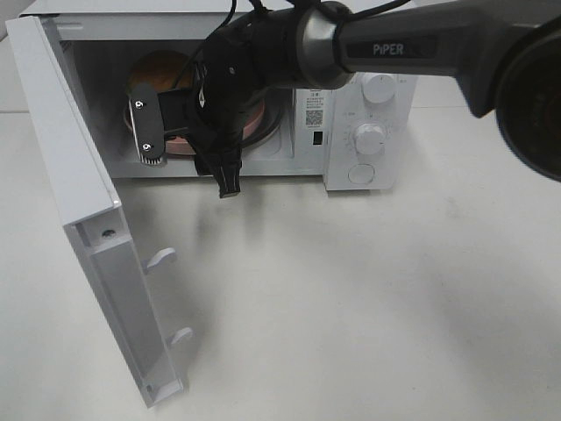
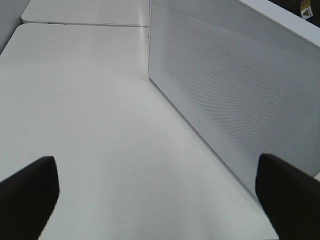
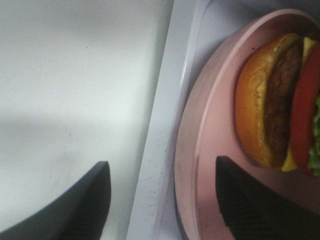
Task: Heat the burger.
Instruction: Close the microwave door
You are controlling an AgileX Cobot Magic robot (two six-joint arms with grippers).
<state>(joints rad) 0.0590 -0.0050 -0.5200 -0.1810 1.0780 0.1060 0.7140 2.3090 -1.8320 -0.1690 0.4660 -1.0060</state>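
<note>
The burger (image 3: 277, 100), with a golden bun, dark patty, red tomato and lettuce, stands on a pink plate (image 3: 210, 140) inside the open microwave (image 1: 307, 114). In the high view its bun (image 1: 162, 68) shows behind the arm, and a bit of the plate (image 1: 260, 118) shows too. My right gripper (image 1: 186, 156) reaches into the oven mouth. It (image 3: 165, 205) is open, one finger over the plate and the other outside the oven's sill, with the plate rim between them untouched. My left gripper (image 2: 157, 200) is open and empty over the table beside the door (image 2: 240, 100).
The microwave door (image 1: 79, 175) swings out to the left, with its latch hooks (image 1: 162, 257) sticking out to the right. Two knobs (image 1: 372, 136) and a button sit on the right-hand panel. White table (image 1: 351, 289) stretches in front.
</note>
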